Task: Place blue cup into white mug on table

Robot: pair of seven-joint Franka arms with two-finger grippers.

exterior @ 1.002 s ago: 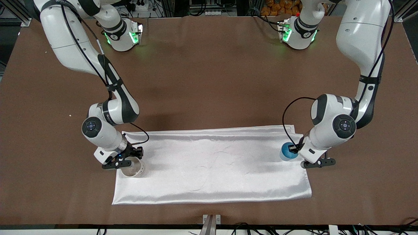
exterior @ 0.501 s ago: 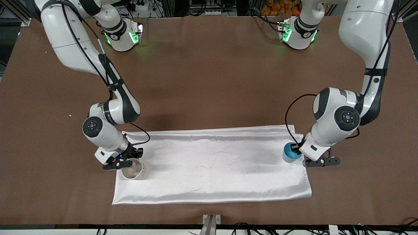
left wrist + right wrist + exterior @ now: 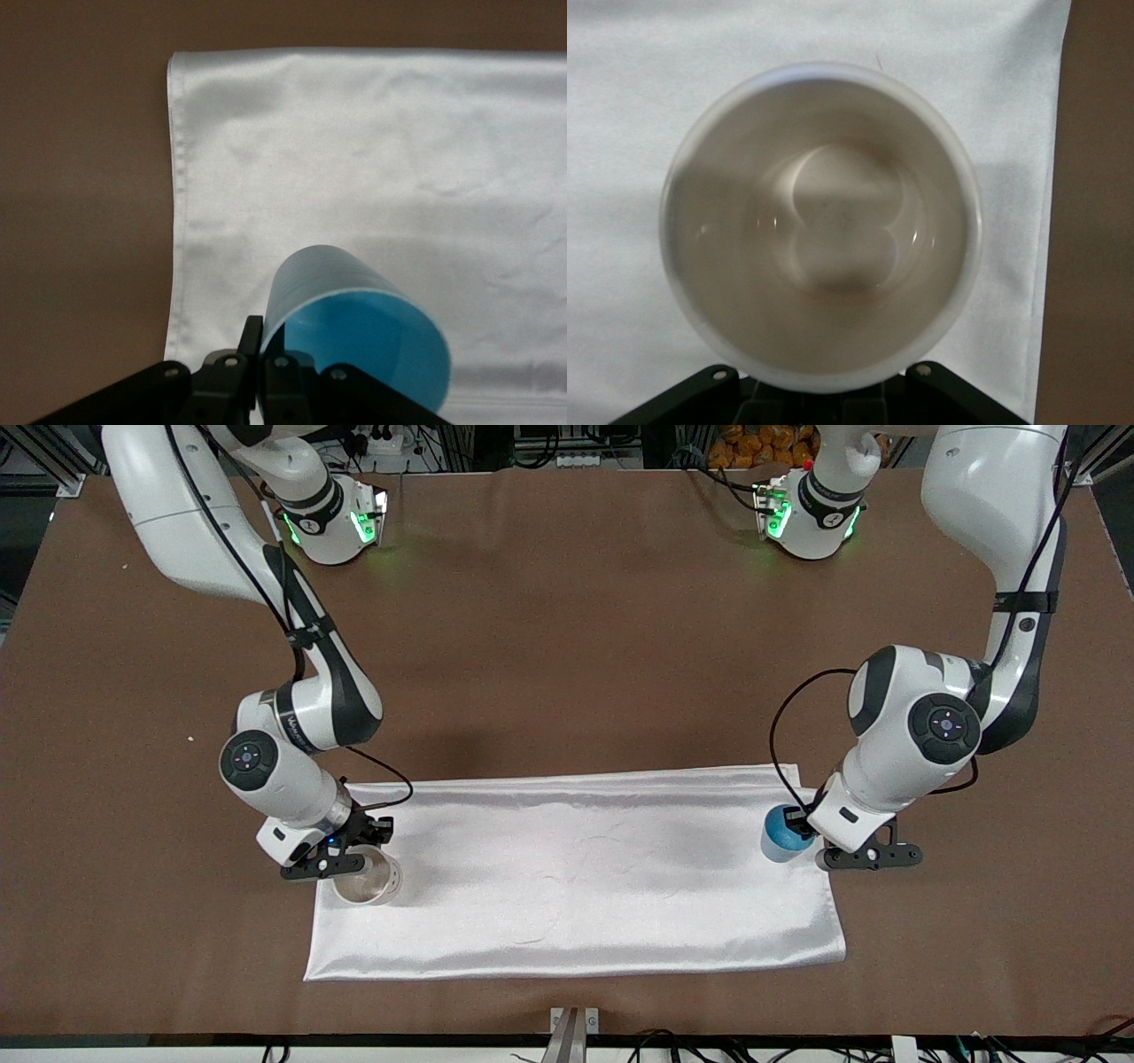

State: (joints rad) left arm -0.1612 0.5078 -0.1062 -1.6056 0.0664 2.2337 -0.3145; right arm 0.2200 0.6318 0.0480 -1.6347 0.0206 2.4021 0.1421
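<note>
Bright blue shows inside the blue cup (image 3: 781,834), which the left gripper (image 3: 799,834) has pinched by the rim, its fingers (image 3: 257,341) closed narrowly on the wall at the left arm's end of the white cloth (image 3: 576,868). In the left wrist view the cup (image 3: 354,332) seems tilted off upright, its mouth leaning toward the camera, and it looks lifted well clear of the cloth.

The white mug (image 3: 365,879) sits at the right arm's end of the same cloth, well apart from the cup, with nearly the whole length of cloth between them. The right gripper (image 3: 341,859) is down at the mug's rim; in the right wrist view its mouth (image 3: 824,226) faces straight up and is empty, and the gripper's dark body sits against the rim. By the look of it, it is holding the mug.

What matters next, I'd say, is that the cup lies along the cloth's long axis from the mug, so the left arm must carry it that way, or the two arms meet halfway, and the cup must be righted over the mug's mouth.

The brown counter (image 3: 567,646) is matte and flat; the shiny cloth has faint creases and may slip.
</note>
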